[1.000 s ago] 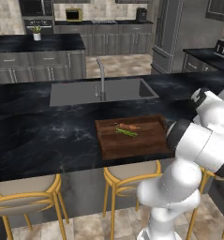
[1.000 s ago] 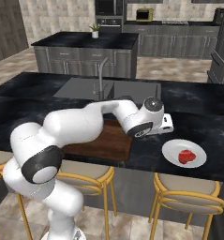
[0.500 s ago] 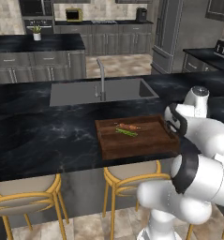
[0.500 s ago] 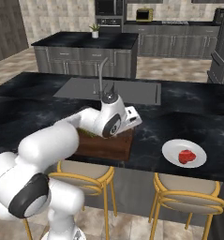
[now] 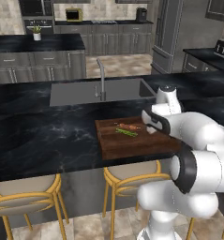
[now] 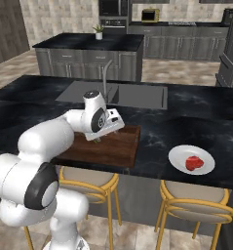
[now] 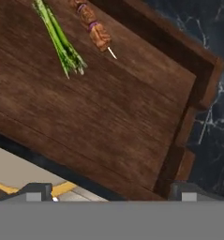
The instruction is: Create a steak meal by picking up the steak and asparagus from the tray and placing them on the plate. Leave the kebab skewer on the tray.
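Tool first: it hangs over the tray, near the end with the handle, and carries nothing. Its two dark fingertips sit far apart at the bottom corners of the hand view, so the jaws stand wide open with bare wood between them.

Taking the tray as the landmark, the asparagus lies on its floor well away from the tool, toward the middle of the tray; in the hand view it shows up and to the left of the fingertips. Its long axis runs slantwise across the tray, tips pointing roughly back toward the tool. Just beside it, on the side nearer the tray's far rim and almost parallel, lies the kebab skewer, whose bare stick end also points toward the tool. The two look close but apart.

Off the tray, on the black surface well beyond the handle end, stands the plate with the steak already on it.

My judgement is that the asparagus is what remains. The tool would need to travel along the tray away from the plate, then turn so its jaws close across the stalks, not along them, and keep clear of the skewer on the far-rim side.
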### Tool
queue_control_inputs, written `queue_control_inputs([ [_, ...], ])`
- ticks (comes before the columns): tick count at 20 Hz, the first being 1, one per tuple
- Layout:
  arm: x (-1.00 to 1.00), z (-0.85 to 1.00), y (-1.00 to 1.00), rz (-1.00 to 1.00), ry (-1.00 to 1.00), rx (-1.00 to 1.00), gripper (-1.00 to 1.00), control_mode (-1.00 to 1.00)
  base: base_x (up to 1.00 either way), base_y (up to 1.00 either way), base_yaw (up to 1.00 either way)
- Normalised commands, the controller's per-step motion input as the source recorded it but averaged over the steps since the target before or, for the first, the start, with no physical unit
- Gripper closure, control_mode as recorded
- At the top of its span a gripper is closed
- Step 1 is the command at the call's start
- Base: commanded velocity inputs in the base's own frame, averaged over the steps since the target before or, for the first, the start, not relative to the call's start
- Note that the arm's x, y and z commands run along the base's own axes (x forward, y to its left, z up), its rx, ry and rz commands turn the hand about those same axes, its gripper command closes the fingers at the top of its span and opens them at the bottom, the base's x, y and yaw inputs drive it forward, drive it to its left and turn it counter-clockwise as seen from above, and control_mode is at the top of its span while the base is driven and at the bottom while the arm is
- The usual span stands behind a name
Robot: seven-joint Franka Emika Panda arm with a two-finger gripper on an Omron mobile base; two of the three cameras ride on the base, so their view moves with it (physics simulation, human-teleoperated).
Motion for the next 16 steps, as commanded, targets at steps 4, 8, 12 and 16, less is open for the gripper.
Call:
queue_control_inputs([
  [4,0.35,0.0,0.35,0.0,0.18,0.17,-1.0,-1.0,0.0,0.0,0.0],
  [8,0.33,-0.03,0.36,0.0,0.11,0.09,-1.0,-1.0,0.0,0.0,0.0],
  [12,0.24,-0.18,0.45,0.0,0.01,0.01,-1.0,-1.0,0.0,0.0,0.0],
  [16,0.12,-0.29,0.58,0.0,0.0,-0.01,-1.0,-1.0,0.0,0.0,0.0],
])
